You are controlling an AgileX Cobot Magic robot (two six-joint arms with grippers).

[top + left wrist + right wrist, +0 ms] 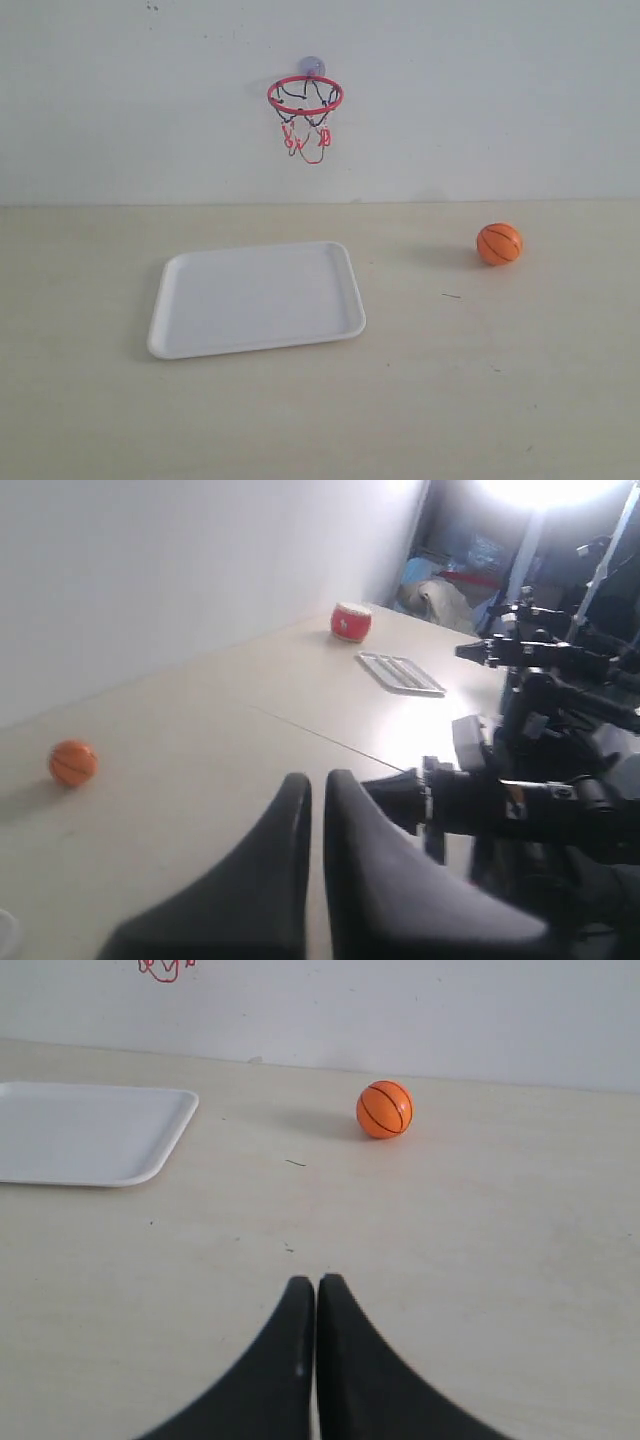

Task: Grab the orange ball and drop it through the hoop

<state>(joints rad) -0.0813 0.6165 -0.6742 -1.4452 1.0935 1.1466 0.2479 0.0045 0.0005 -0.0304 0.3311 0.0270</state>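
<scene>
The orange ball (pixel 499 244) rests on the table at the right, and shows too as the orange ball (pixel 385 1109) and the orange ball (pixel 73 762). On the back wall hangs the hoop (pixel 305 97), red ring with a string net, above the tray's far side. Neither gripper appears in the exterior view. My right gripper (pixel 316 1282) is shut and empty, well short of the ball. My left gripper (pixel 318 777) is shut and empty, far from the ball.
A white tray (pixel 254 340) lies left of centre on the beige table; its corner shows as the tray (pixel 165 1150). In the left wrist view a red drum-like object (pixel 351 622), a flat white grille (pixel 400 672) and the other arm (pixel 520 800) appear.
</scene>
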